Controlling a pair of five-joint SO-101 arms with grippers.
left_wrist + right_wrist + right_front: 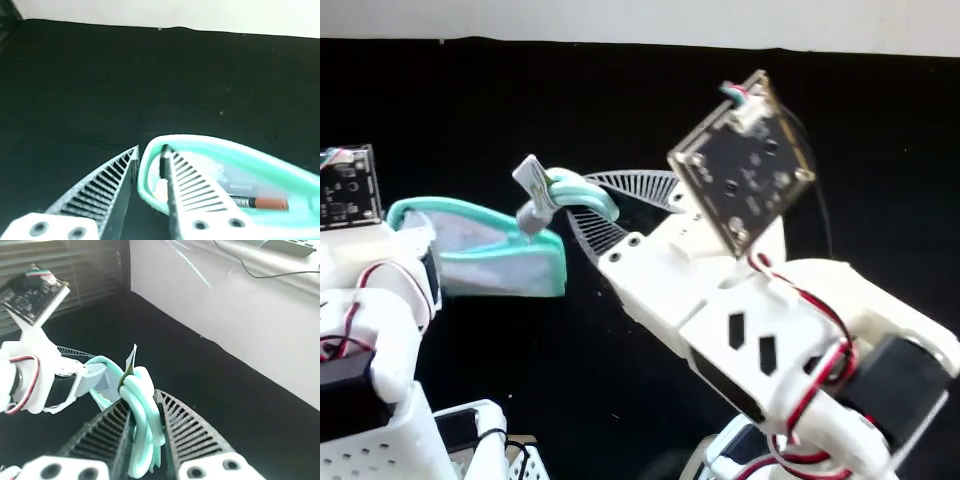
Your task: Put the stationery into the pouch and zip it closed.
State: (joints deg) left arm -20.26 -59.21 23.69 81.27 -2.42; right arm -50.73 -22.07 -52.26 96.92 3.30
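the right pincer [144,399] is closing tightly on one end of the mint pouch [145,440]. the left pincer [150,148] is partly open around the rim at the other end, with one finger inside the opening. an orange-tipped pen [260,203] is lying inside the pouch, over the black table [100,75].

No readable text, seemingly, even on the pen [260,203].

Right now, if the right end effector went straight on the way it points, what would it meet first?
The mint-green fabric pouch, whose bunched end the right end effector now clamps; beyond it, probably only black tablecloth, though depth is unclear.
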